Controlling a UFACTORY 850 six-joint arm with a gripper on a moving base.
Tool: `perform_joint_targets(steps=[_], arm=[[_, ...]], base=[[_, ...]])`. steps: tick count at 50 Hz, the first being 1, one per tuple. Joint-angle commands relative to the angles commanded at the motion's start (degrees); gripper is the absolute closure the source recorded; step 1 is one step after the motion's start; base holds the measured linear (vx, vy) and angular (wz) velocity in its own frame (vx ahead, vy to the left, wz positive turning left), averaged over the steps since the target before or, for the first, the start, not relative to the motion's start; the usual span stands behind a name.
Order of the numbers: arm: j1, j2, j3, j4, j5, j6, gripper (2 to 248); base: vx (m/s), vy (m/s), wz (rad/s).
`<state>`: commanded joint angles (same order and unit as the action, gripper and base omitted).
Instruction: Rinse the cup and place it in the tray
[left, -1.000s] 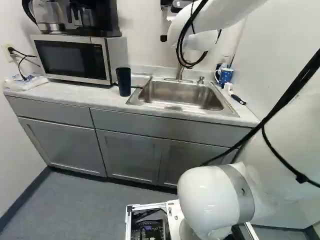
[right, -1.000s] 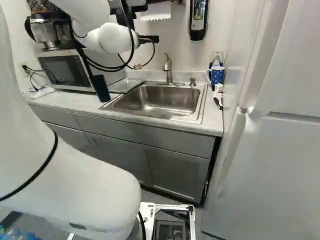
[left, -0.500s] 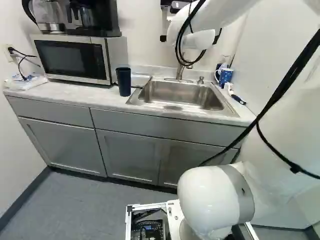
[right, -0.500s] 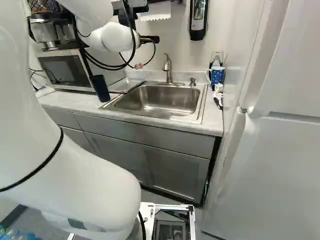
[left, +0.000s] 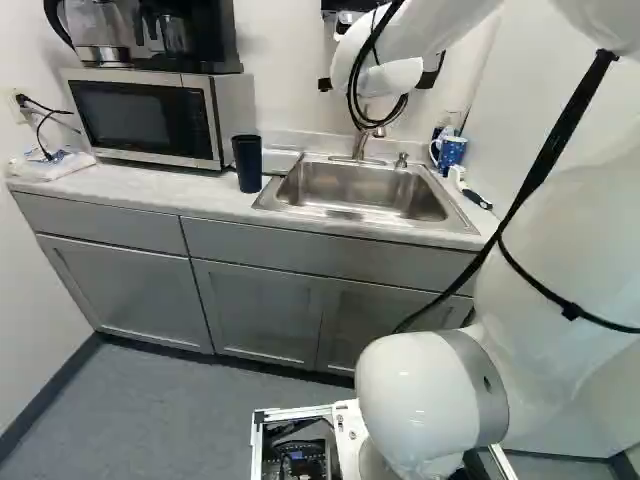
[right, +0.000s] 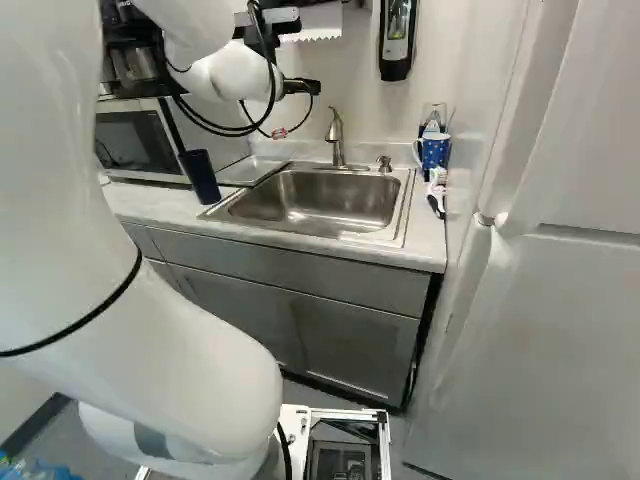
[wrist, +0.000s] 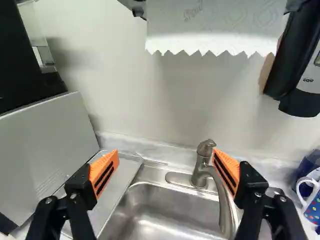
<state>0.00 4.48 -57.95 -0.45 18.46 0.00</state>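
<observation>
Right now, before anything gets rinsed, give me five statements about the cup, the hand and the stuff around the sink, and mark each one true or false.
1. The hand is closed around the dark blue cup. False: the hand is open, and the cup stands on the counter.
2. A coffee maker sits on top of the microwave. True.
3. A flat grey tray lies beside the sink. True.
4. The dotted mug is inside the sink. False: the mug stands outside it, on the side away from the microwave.
5. A paper towel hangs above the faucet. True.
</observation>
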Motion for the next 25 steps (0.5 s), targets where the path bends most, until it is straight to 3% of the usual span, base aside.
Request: perform_joint_targets(steps=[25], arm=[[-0.8,-3.9,-3.8,0.2,-5.5,0.0,3]], base=[[0.0,0.0,0.0]])
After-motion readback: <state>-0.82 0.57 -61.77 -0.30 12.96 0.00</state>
